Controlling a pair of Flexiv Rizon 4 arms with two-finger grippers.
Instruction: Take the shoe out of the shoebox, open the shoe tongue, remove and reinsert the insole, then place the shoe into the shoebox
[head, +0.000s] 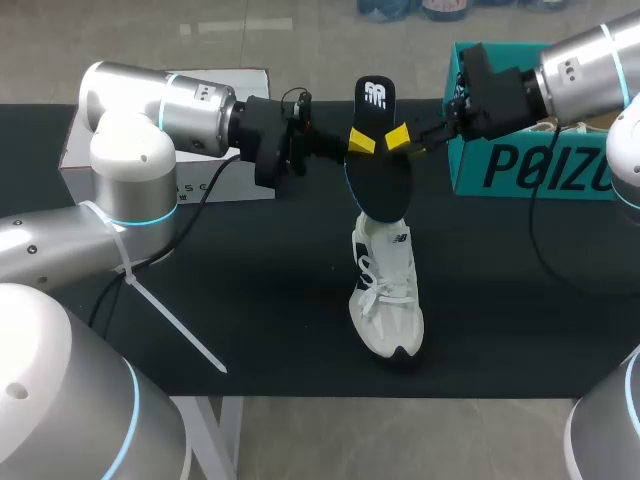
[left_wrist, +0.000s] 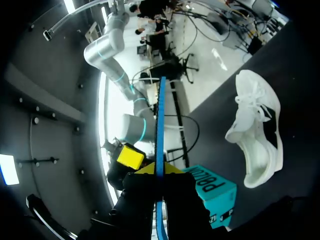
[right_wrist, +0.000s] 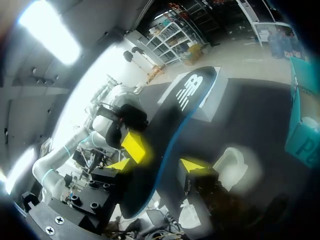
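A black insole (head: 378, 165) with a blue edge stands upright in the air above the white shoe (head: 388, 300). The shoe lies on the black table with its toe toward the front edge. My left gripper (head: 358, 142) is shut on the insole; the left wrist view shows the insole (left_wrist: 160, 120) edge-on between my left gripper's (left_wrist: 161, 172) fingers. From the other side, my right gripper (head: 402, 140) stands open around the same insole (right_wrist: 170, 125). The right gripper's (right_wrist: 156, 164) yellow tips sit on either side with a gap. The shoe (left_wrist: 257, 130) lies outside the teal shoebox (head: 520, 165).
The teal shoebox stands at the back right of the table (head: 250, 300). A white box (head: 215, 180) sits at the back left, partly behind my left arm. A white cable tie (head: 170, 310) hangs from that arm over the table's left part.
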